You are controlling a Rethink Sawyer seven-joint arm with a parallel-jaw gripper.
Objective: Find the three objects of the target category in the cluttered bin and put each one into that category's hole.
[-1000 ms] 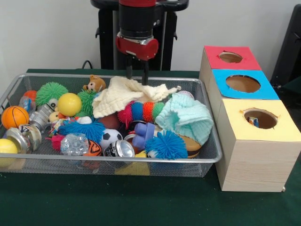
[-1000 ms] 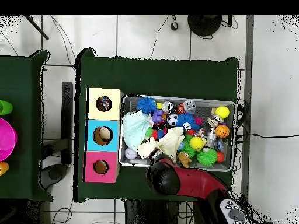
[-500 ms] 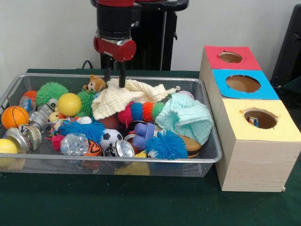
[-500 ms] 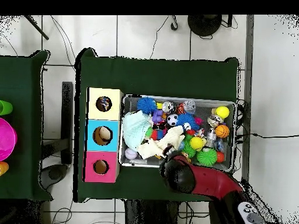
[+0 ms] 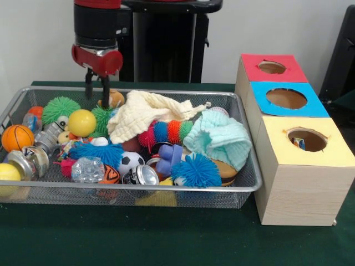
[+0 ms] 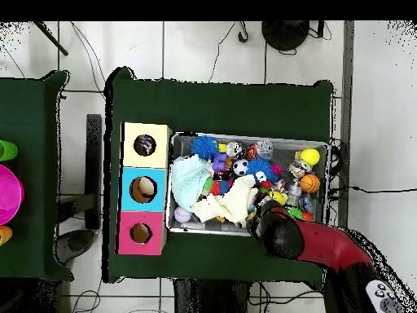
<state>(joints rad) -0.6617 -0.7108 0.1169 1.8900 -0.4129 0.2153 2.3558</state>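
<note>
Gripper (image 5: 96,87) hanging over the wire bin's (image 5: 166,194) far side, fingers fully parted, empty, tips just above a small teddy bear (image 5: 115,98). Bear half hidden behind the fingers and a cream cloth (image 5: 144,113). From overhead, arm (image 6: 313,244) covering that corner. Boxes with holes (image 5: 294,100) beside bin.

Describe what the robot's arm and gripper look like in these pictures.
In the front view the arm is a thick black cylinder with a red band at the top edge, ending in a glossy red collar. Beneath that collar sits the gripper, two thin dark fingers pointing down. From overhead the arm shows a rounded black end and a red link. Cables and markings are visible.
</note>
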